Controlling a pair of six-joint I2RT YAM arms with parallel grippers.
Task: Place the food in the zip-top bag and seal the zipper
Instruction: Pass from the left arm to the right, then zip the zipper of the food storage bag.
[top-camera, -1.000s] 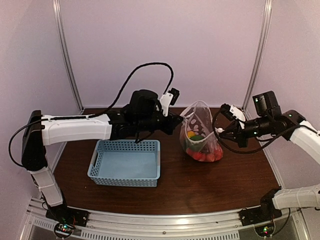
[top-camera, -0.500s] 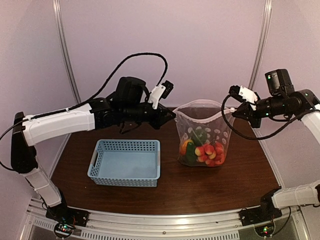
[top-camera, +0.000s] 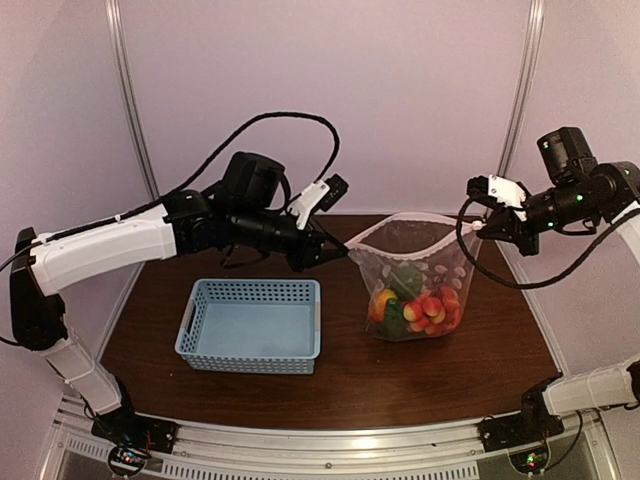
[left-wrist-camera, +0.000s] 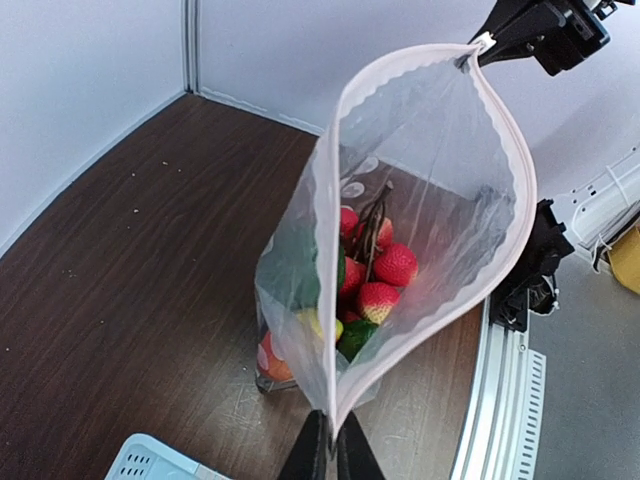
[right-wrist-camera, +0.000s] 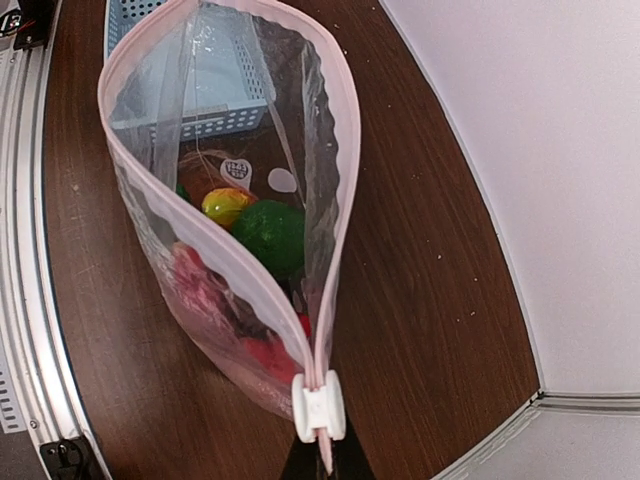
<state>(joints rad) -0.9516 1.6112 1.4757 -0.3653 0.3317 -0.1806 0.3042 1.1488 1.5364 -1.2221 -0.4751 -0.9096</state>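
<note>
The clear polka-dot zip-top bag (top-camera: 412, 290) hangs stretched between both grippers, its mouth open upward. The food (top-camera: 418, 305) lies inside at the bottom: red and orange pieces and a green one (right-wrist-camera: 268, 235), also showing in the left wrist view (left-wrist-camera: 375, 280). My left gripper (top-camera: 340, 252) is shut on the bag's left mouth corner (left-wrist-camera: 335, 425). My right gripper (top-camera: 480, 228) is shut on the right end of the zipper strip (right-wrist-camera: 325, 450), just behind the white slider (right-wrist-camera: 318, 405). The zipper (left-wrist-camera: 505, 170) is open along the whole mouth.
A light-blue perforated basket (top-camera: 252, 325) sits on the brown table (top-camera: 350, 375) to the left of the bag, under my left arm. White walls and metal posts enclose the back and sides. A metal rail (top-camera: 330, 445) runs along the near edge.
Both grippers have risen and drawn apart, lifting the bag and stretching its mouth wider. The bag has shifted a little to the right and hangs taller.
</note>
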